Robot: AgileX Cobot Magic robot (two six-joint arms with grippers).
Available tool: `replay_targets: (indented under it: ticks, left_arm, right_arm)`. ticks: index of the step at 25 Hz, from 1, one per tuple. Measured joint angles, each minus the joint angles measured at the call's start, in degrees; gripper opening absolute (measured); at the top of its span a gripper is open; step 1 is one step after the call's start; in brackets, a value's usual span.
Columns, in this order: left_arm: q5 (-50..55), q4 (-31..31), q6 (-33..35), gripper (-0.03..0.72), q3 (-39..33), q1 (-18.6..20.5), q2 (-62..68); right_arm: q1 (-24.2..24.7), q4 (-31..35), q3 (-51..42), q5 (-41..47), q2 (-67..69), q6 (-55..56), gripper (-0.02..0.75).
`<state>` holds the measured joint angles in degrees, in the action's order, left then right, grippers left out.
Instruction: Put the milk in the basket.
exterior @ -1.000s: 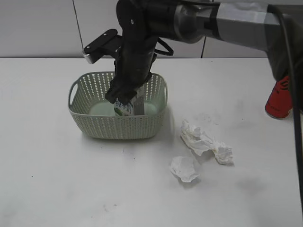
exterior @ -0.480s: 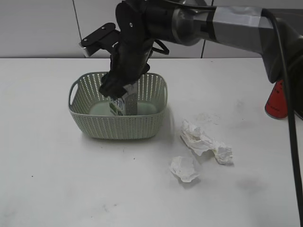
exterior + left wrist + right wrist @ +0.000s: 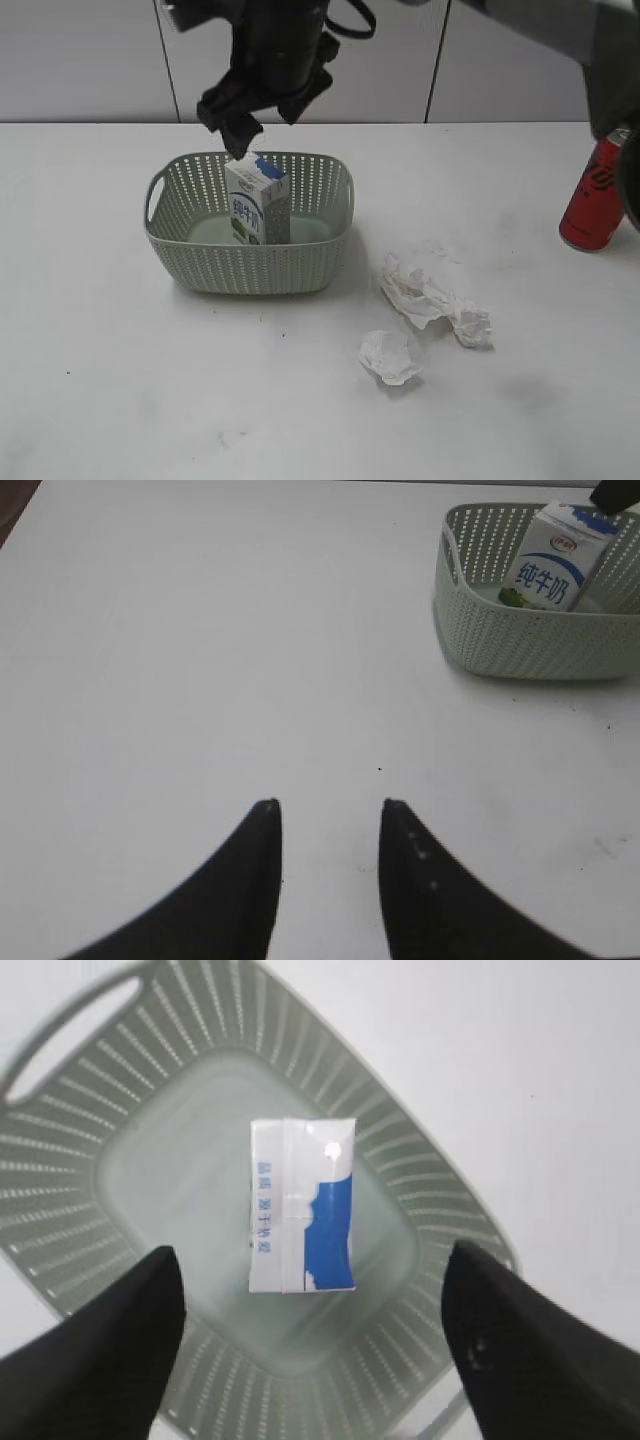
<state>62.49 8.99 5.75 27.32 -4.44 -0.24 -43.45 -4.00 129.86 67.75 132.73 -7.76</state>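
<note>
The milk, a small white carton with a blue top flap, stands upright inside the pale green basket. My right gripper hangs open and empty above the carton, apart from it. The right wrist view looks straight down on the milk in the basket, with the open right gripper spread wide. My left gripper is open and empty over bare table. The left wrist view shows the basket and milk at top right.
Two crumpled white paper wads lie to the right of the basket. A red soda can stands at the far right edge. The table is white, with a wall behind.
My right gripper let go of the milk and rose up out of the basket. The carton now stands alone inside the basket.
</note>
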Motion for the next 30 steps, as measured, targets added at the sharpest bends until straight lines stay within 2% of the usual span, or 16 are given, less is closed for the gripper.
replay_targets:
  ticks: [8, 13, 24, 30]
  left_arm:
    - [0.0, 0.0, 0.0, 0.238, 0.0, 0.0, 0.0]
    - [0.0, 0.0, 0.0, 0.238, 0.0, 0.0, 0.0]
    - [0.0, 0.0, 0.0, 0.238, 0.0, 0.0, 0.0]
    - [0.0, 0.0, 0.0, 0.238, 0.0, 0.0, 0.0]
  right_arm:
    - [0.76, 1.22, 1.97, 1.85, -6.59, 1.53, 0.605]
    - [4.86, 4.8, -3.58, 1.85, -11.59, 1.75, 0.595]
    - [20.21, 4.69, -24.44, 1.89, -25.61, 3.38, 0.593]
    - [31.29, 4.0, -32.99, 1.89, -33.8, 3.68, 0.592]
